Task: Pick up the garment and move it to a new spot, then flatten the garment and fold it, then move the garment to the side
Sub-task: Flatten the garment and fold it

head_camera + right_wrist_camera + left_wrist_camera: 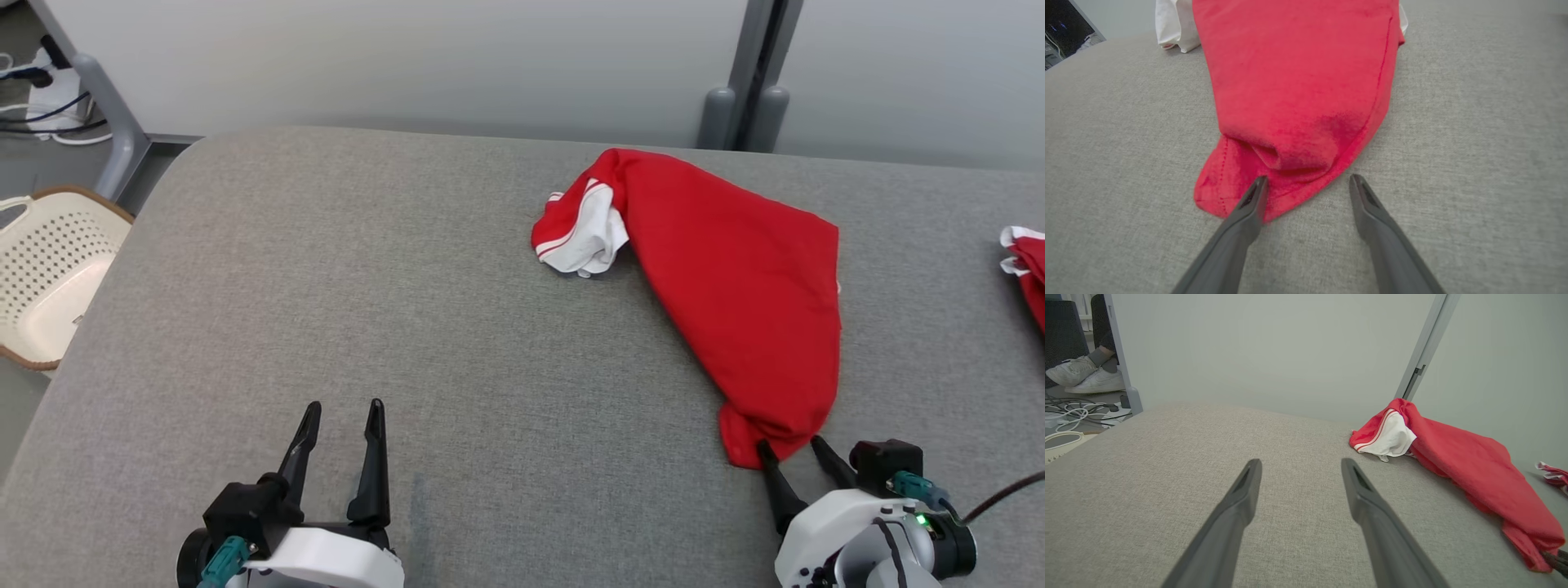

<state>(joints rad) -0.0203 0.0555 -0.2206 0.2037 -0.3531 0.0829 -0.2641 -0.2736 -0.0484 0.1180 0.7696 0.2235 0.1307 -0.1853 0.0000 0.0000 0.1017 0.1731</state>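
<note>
Garment: crumpled red fabric garment [735, 286] with white striped trim, laid on right half of grey woven-fabric bench [408, 327]. Near hem found at tips of right pincer [790, 443]; jaws spread, one tip at hem, other over bare bench. Left pincer [344, 404] spread, held well apart from garment. Second red-and-white cloth [1027, 269] seen at bench's right edge. Cream perforated basket [49, 269] set beside bench on left; pale wall panels [408, 65] behind.

Crumpled red garment [735, 286] on table

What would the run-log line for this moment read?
garment: bunched on grey surface | right tool: open, at its near end | left tool: open, apart from it
</note>
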